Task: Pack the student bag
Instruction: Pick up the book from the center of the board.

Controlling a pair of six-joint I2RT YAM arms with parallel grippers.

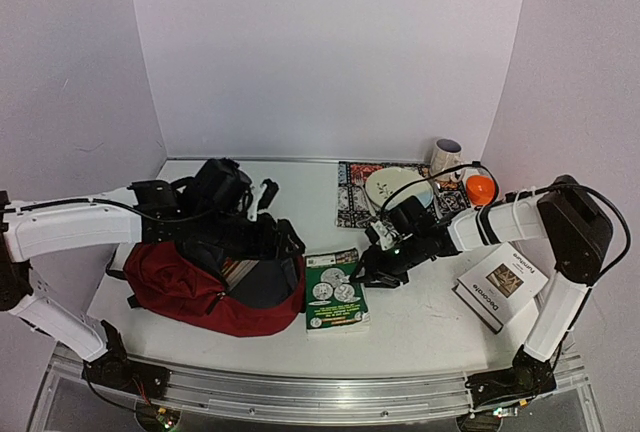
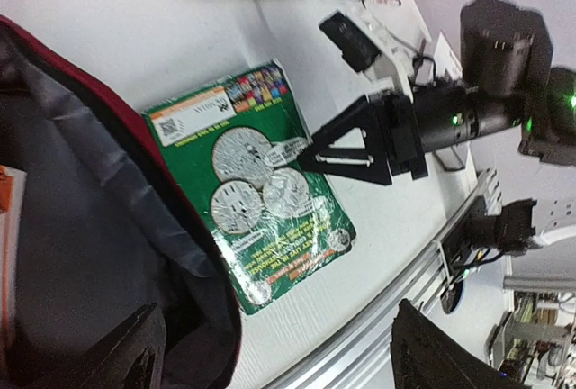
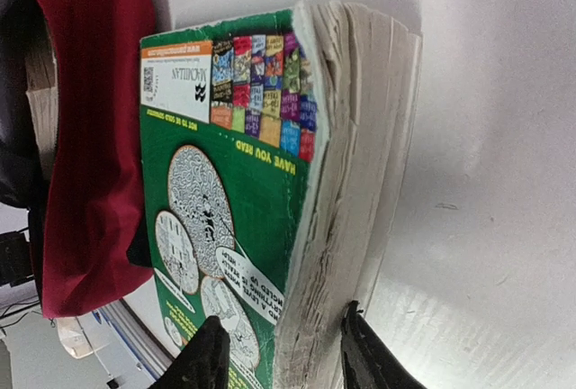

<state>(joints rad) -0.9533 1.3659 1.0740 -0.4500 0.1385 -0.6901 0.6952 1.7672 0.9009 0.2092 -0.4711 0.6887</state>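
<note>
The dark red student bag (image 1: pixel 190 287) lies at the left with its mouth open toward the middle, black lining showing (image 2: pixel 81 227). My left gripper (image 1: pixel 262 242) hovers over that mouth, jaws spread wide (image 2: pixel 279 353) and nothing between them but the bag's rim and bare table. A thick green book (image 1: pixel 335 294) lies flat just right of the bag. My right gripper (image 1: pixel 362 270) straddles the book's right page edge (image 3: pixel 283 357). One finger is over the green cover (image 3: pixel 234 191), the other against the underside of the pages. Whether the upper finger presses the cover is unclear.
A book's pages show inside the bag (image 1: pixel 235 270). A white book (image 1: pixel 500 285) lies at the right. At the back are a patterned mat (image 1: pixel 360 192) with a white plate (image 1: pixel 398 187), an orange ball (image 1: pixel 481 188) and a mug (image 1: pixel 447 155). A metal rail (image 1: pixel 300 382) edges the table.
</note>
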